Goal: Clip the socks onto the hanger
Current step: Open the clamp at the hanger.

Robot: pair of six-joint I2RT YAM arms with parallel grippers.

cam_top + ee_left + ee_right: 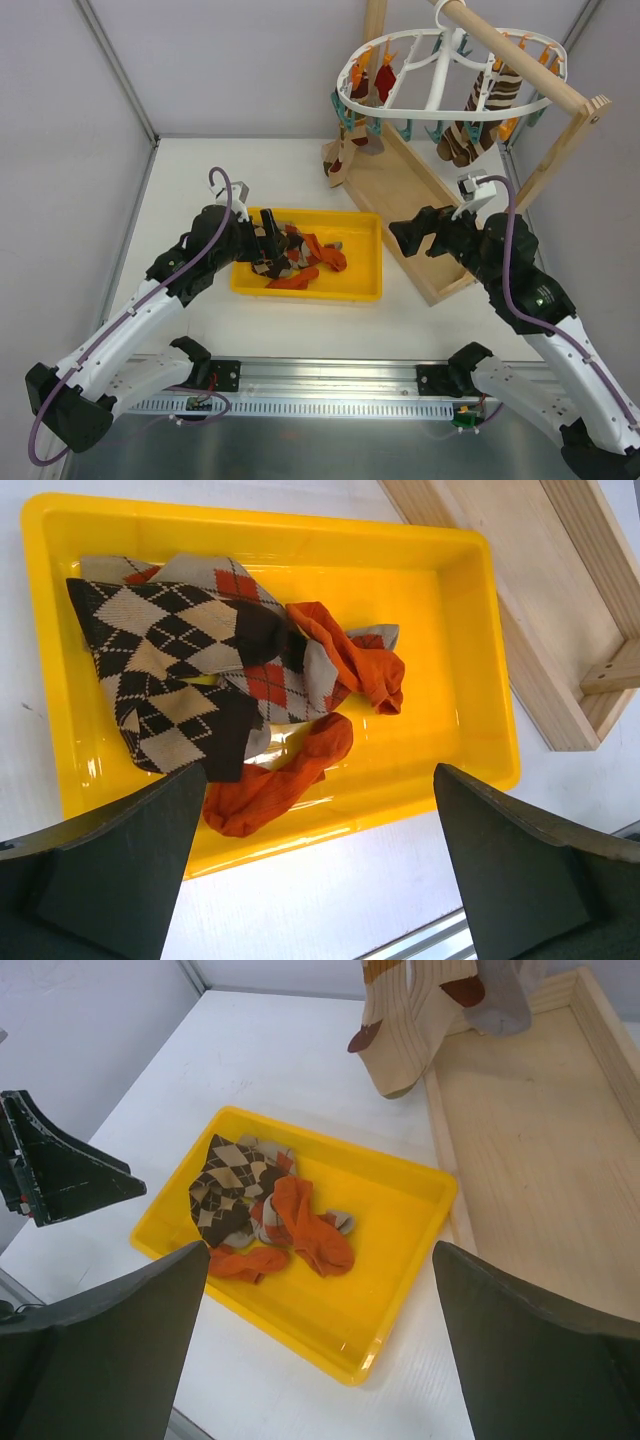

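Note:
A pile of argyle socks (175,670) and orange-red socks (275,780) lies in the left half of the yellow tray (355,290); the pile also shows in the right wrist view (270,1215). The white oval hanger (450,70) hangs from a wooden rod at the back right, with several socks clipped to it (480,110). My left gripper (268,238) is open and empty above the tray's left end. My right gripper (408,236) is open and empty, right of the tray, over the wooden base's near edge.
The wooden stand's base tray (415,205) lies right of the yellow tray, its uprights carrying the rod (520,60). Clipped socks dangle low at its far left end (405,1020). White walls enclose the table on the left and at the back.

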